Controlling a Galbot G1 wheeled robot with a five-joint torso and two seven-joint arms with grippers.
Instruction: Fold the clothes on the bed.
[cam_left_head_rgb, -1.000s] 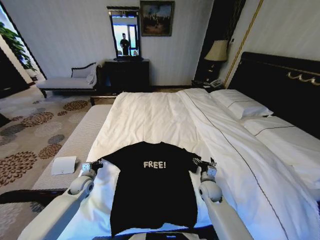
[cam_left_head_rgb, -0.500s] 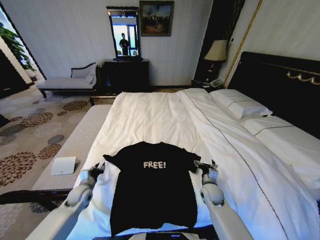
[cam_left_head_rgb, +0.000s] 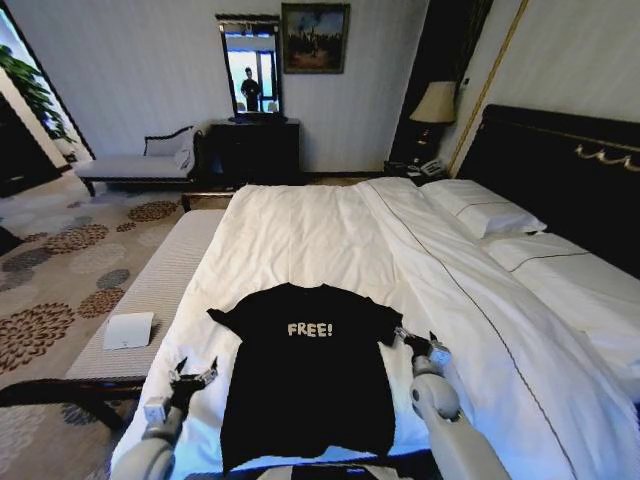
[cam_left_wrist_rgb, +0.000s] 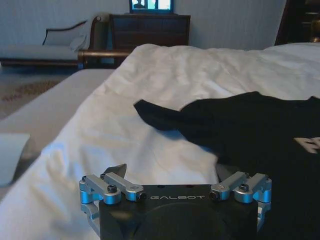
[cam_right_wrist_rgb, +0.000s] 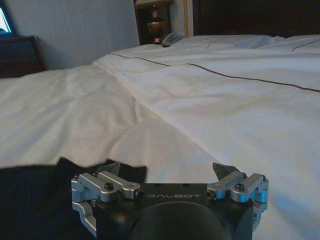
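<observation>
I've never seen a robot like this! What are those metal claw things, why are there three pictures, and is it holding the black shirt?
Those claws are the robot's two hands, called grippers. The big picture comes from a camera on its head, looking down at the bed. The other two come from cameras on its wrists, so you see each claw up close. The black T-shirt saying "FREE!" lies flat on the white duvet. The left gripper hangs open beside the shirt, and the right gripper sits open by its other sleeve. Neither holds anything now.
</observation>
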